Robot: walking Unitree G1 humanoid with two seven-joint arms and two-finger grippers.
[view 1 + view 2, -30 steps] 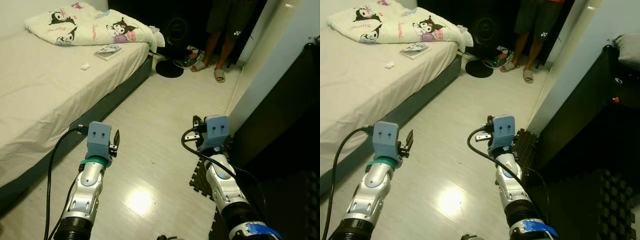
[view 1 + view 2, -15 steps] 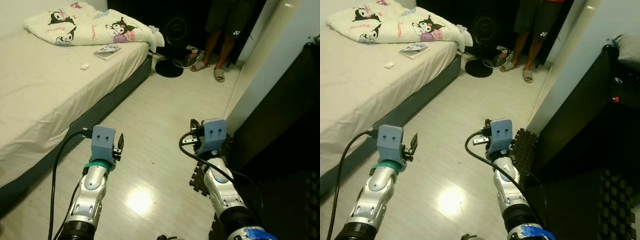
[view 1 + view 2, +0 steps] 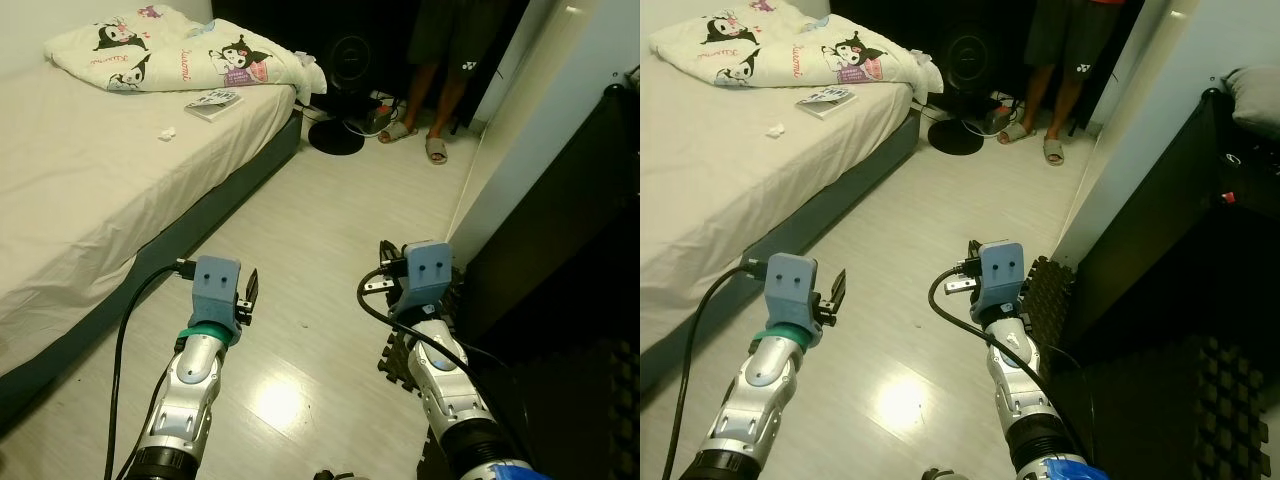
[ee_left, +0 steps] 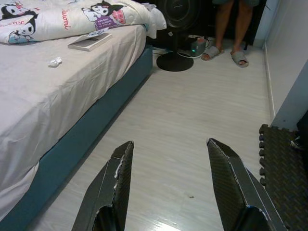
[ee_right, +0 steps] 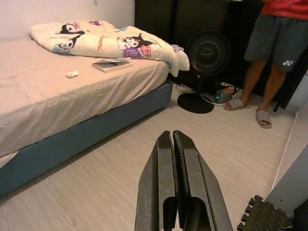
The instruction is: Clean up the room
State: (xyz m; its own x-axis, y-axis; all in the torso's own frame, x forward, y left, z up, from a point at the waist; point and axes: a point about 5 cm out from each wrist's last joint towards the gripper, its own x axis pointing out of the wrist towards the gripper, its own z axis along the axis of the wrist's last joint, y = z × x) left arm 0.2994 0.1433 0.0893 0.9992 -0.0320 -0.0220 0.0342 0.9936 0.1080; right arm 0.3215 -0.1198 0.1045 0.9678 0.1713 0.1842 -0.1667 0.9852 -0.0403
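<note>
One bed (image 3: pixel 90 170) fills the left, its near end cut off. Person (image 5: pixel 269 43) far off, cropped above the waist. Book (image 4: pixel 90 41) and small crumpled scrap (image 4: pixel 55 61) lie on the bed's far part. Left gripper (image 4: pixel 168 192) wide open, empty; right gripper (image 5: pixel 174 159) closed, empty.

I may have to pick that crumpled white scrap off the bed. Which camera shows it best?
The left wrist view: the scrap looks largest there, lying on the sheet short of the book. The right wrist view shows it smaller but clear; both eye views show only a tiny white fleck.
</note>
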